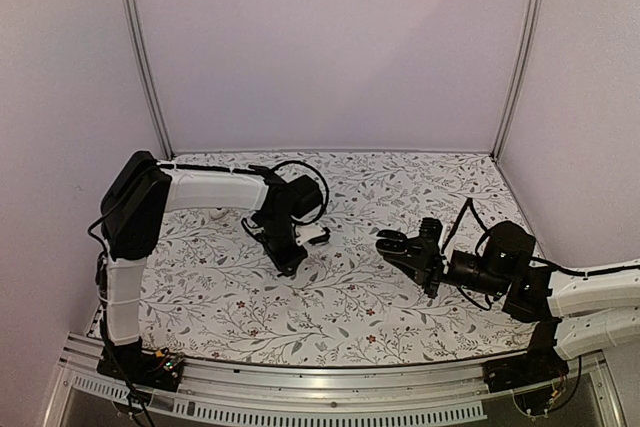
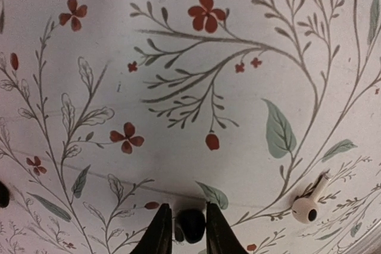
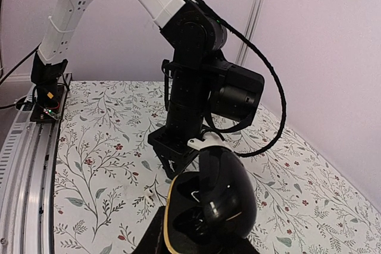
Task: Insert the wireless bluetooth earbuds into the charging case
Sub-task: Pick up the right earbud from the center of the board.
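Earbuds lie on the left: a tiny black bean-shaped earbud [image 2: 191, 225] sits on the cloth between the fingertips of the left gripper [image 2: 187, 212]. Its jaws are drawn in close on either side but not yet closed on the black earbud. A small white stemmed earbud [image 2: 306, 207] lies on its side near the left gripper, apart from it. The glossy black, pebble-shaped charging case [image 3: 229, 191] is well to the right, off the table in the right gripper [image 1: 400, 247]. That gripper's jaws are clamped on the case's lower half, and the rounded lid stands open. The white, flower-printed tablecloth [image 1: 350, 307] lies bare between the two grippers. It runs back to pale lilac walls [image 1: 330, 47] behind and at both sides. An aluminium rail [image 1: 330, 387] runs along the near edge.
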You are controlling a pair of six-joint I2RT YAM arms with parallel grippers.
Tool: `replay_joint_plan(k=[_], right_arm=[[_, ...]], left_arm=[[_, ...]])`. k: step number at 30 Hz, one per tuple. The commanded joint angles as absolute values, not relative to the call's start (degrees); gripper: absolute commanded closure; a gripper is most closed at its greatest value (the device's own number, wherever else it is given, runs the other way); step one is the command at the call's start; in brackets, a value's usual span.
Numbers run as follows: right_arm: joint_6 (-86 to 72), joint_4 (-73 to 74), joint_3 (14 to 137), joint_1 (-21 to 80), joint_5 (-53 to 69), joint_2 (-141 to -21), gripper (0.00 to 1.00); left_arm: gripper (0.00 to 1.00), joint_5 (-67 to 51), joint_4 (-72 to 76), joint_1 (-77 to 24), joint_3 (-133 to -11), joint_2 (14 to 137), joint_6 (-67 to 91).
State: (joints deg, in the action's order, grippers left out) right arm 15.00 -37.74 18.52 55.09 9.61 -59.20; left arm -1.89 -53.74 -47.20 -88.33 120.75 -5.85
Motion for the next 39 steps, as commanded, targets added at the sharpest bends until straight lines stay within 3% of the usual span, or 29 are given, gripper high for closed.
replay_joint_plan(k=[1, 6, 21, 39], right_arm=[[14.6, -38.3, 18.7, 54.8, 8.7, -58.1, 1.00], [14.5, -38.4, 18.7, 54.9, 8.9, -58.3, 1.00], [14.0, -38.9, 19.1, 54.8, 8.5, -59.6, 1.00], [5.5, -47.6, 19.4, 50.1, 11.6, -68.4, 1.00]], left_arm=[[0.80, -1.4, -56.1, -47.7, -89.5, 122.7, -6.2], [0.77, -2.1, -56.1, -47.8, -88.9, 122.5, -5.9], [0.87, -2.6, -53.6, -47.5, -87.0, 120.2, -6.1], [0.92, -6.0, -25.0, -40.9, -69.6, 101.2, -2.4]])
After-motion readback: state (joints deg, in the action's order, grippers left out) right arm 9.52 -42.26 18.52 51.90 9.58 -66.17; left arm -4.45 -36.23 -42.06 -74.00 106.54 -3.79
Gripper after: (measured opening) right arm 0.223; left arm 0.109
